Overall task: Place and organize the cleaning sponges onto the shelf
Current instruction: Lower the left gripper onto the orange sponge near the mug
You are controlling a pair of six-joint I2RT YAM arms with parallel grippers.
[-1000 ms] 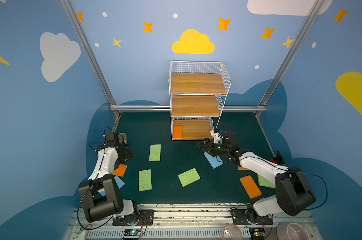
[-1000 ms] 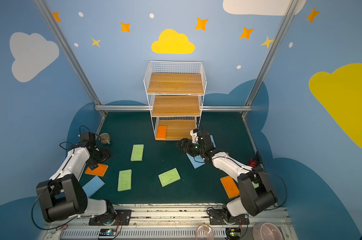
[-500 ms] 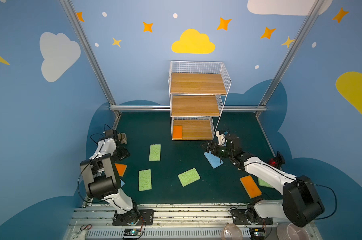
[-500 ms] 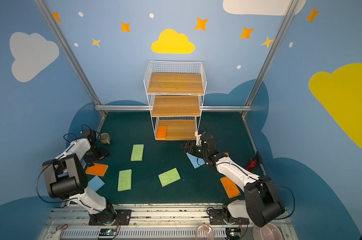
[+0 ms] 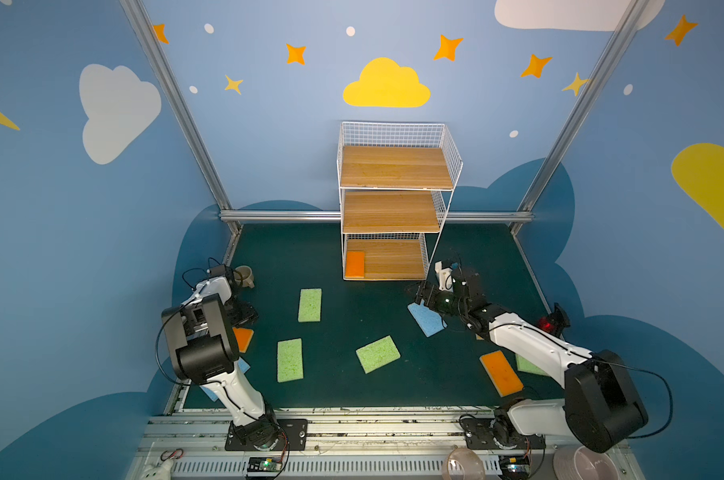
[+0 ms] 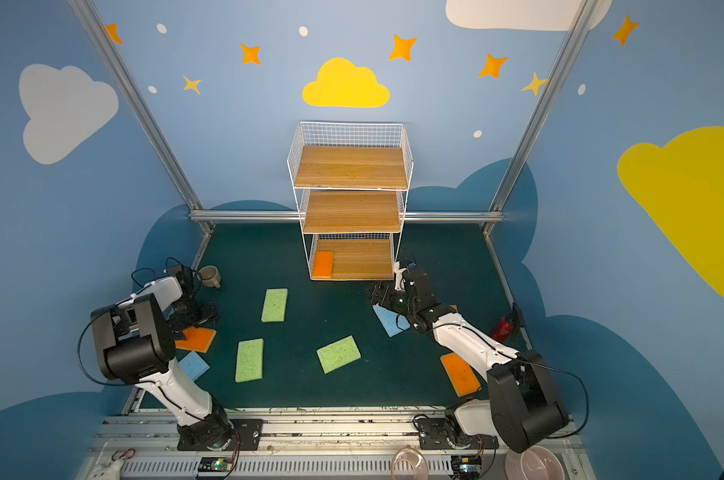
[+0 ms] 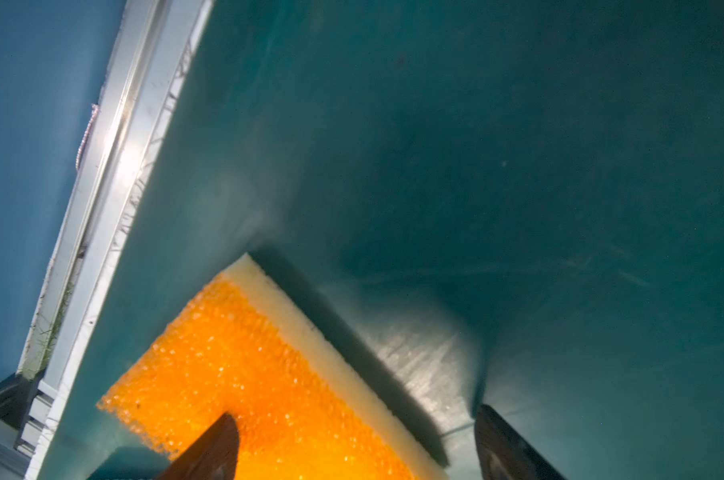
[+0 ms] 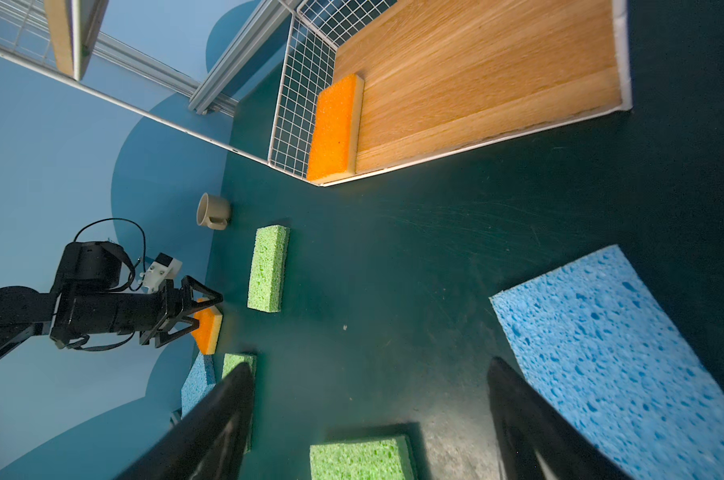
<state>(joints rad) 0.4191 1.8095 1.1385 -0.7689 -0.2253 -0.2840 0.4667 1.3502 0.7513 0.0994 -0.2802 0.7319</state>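
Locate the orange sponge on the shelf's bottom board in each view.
Top views: shelved orange sponge at the bottom board's left end in both.
Left wrist: not in it; a different orange sponge lies on the mat.
Right wrist: shelved orange sponge against the wire side.
Shared landmark: shelf, absent from left wrist.

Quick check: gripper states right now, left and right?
Left gripper: open, over the orange yellow-edged rectangular sponge, not clamped on it.
Right gripper: open, empty, beside the light blue rectangular sponge.

Two white-shelled arms (image 5: 530, 340) with bulky black joints, thin looping black cables and black skeletal jaws.
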